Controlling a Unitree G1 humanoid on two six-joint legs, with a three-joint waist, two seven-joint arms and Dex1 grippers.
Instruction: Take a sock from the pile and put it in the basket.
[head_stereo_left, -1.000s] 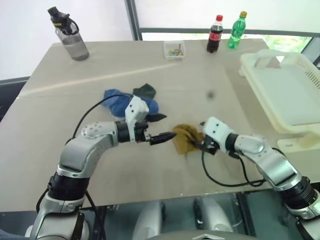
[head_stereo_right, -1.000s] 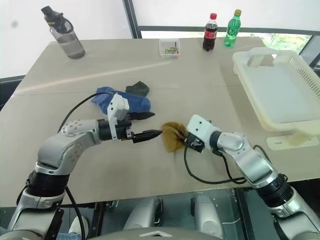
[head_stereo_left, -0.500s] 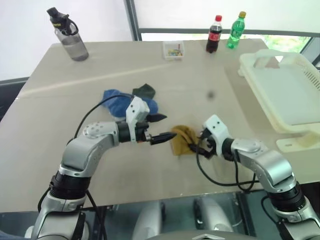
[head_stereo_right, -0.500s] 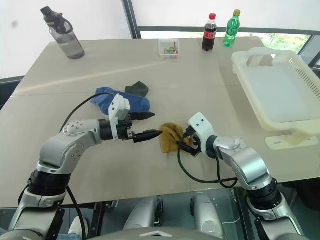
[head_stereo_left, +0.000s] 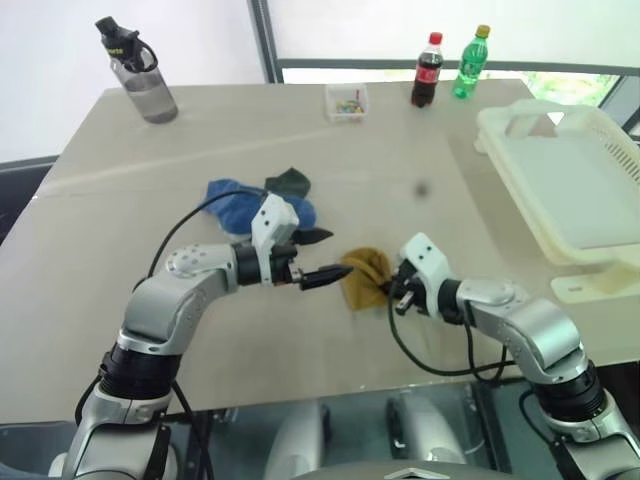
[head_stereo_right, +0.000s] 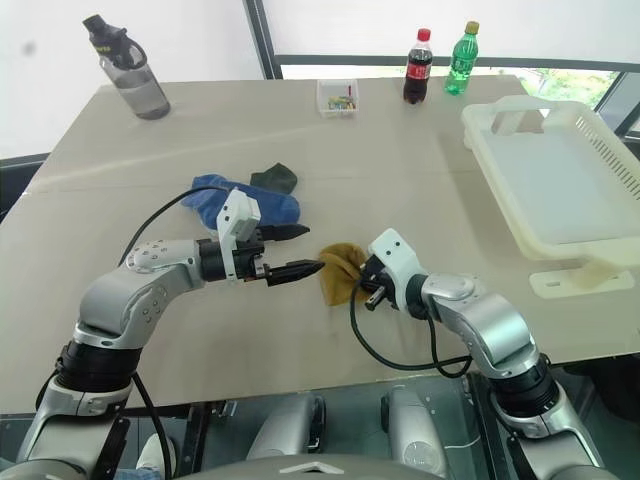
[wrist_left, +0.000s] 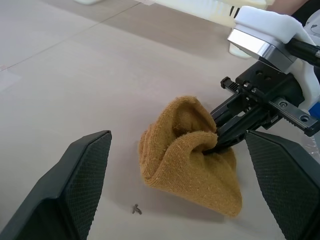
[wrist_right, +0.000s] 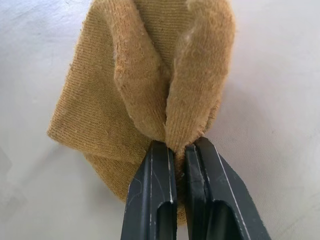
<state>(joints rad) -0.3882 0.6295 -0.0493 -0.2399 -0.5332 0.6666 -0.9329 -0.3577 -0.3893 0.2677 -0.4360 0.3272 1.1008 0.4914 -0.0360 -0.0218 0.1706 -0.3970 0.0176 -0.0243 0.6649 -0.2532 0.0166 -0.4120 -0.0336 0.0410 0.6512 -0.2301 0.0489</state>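
The mustard yellow sock (wrist_right: 145, 85) lies bunched up on the tan table (head_stereo_left: 420, 150), away from the pile (head_stereo_left: 262, 196). The right pincer (wrist_right: 175, 152) has its 2 black fingers squeezed tight on a fold of this sock, so the sock sticks out just past its tips.

The left pincer (head_stereo_left: 325, 258) is wide open and holds nothing. Its fingertips sit just beside the sock, on the other side from the right pincer, and they point at it. The sock is between the 2 pincers.

The pile, with a blue sock (head_stereo_left: 232, 200) and a dark green sock (head_stereo_left: 291, 182), lies on the table just behind the left pincer, farther from the robot.

The basket (head_stereo_right: 560, 180) sits at the table's edge, well away to the right of the right pincer and farther back. I cannot see any sock in it.
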